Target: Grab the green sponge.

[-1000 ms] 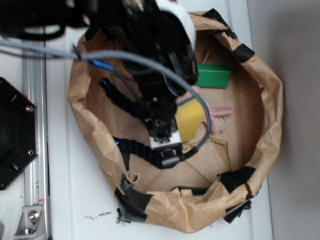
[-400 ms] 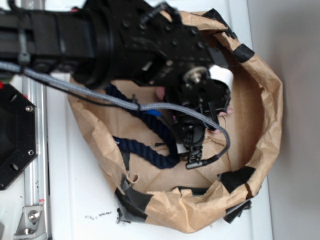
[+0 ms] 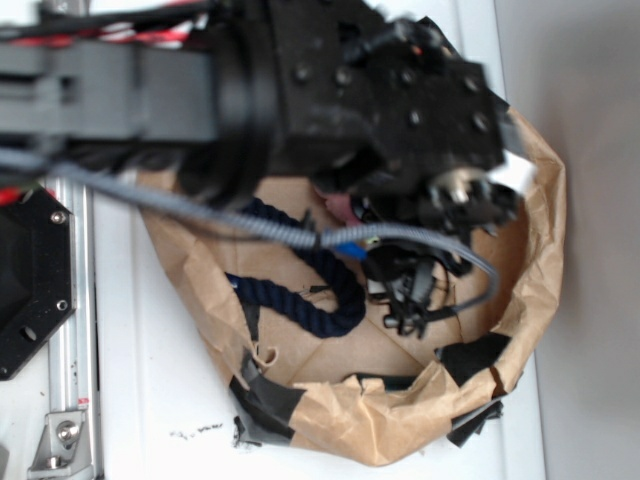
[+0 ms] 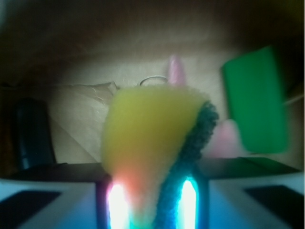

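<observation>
In the wrist view, the green sponge [image 4: 256,100] is a plain bright-green block lying on the bag floor at the upper right, apart from the jaws. My gripper [image 4: 152,202] is shut on a yellow sponge [image 4: 147,133] with a dark green scouring edge, which is pinched into a wedge between the two lit pads. A pink plush toy [image 4: 223,139] lies between the yellow sponge and the green one. In the exterior view the arm hides the green sponge, and the gripper [image 3: 405,300] hangs over the bag's right half.
A brown paper bag with a rolled rim [image 3: 545,230] and black tape patches holds everything. A dark blue rope [image 3: 315,280] curls on its floor at the left. A black base plate [image 3: 30,280] and a metal rail [image 3: 70,330] stand to the left of the bag.
The arm has swung right and further over the bag. It now covers the green sponge, the yellow sponge and part of the pink toy in the exterior view.
</observation>
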Available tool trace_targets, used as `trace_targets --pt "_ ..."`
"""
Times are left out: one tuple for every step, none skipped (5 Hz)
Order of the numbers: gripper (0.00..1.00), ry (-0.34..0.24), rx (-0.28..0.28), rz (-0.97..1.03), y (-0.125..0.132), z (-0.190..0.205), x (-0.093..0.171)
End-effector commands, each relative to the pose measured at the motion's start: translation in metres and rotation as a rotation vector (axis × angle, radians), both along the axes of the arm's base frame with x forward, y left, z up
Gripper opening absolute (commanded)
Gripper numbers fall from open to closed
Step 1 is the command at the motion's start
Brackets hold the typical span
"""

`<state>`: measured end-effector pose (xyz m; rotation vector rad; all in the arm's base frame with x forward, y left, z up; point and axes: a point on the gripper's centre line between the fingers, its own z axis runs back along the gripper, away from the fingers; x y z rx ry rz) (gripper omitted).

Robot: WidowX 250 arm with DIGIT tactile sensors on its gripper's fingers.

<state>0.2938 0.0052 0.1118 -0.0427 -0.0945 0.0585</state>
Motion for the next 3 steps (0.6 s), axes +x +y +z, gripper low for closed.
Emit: trace_targets --pt "0.0 -0.04 0.145 0.065 0.022 0.088 -0.021" --pt "0.0 -0.062 0.151 0.096 0.03 0.094 -0.031" --pt "0.0 -0.071 0.15 0.133 0.034 0.098 -0.04"
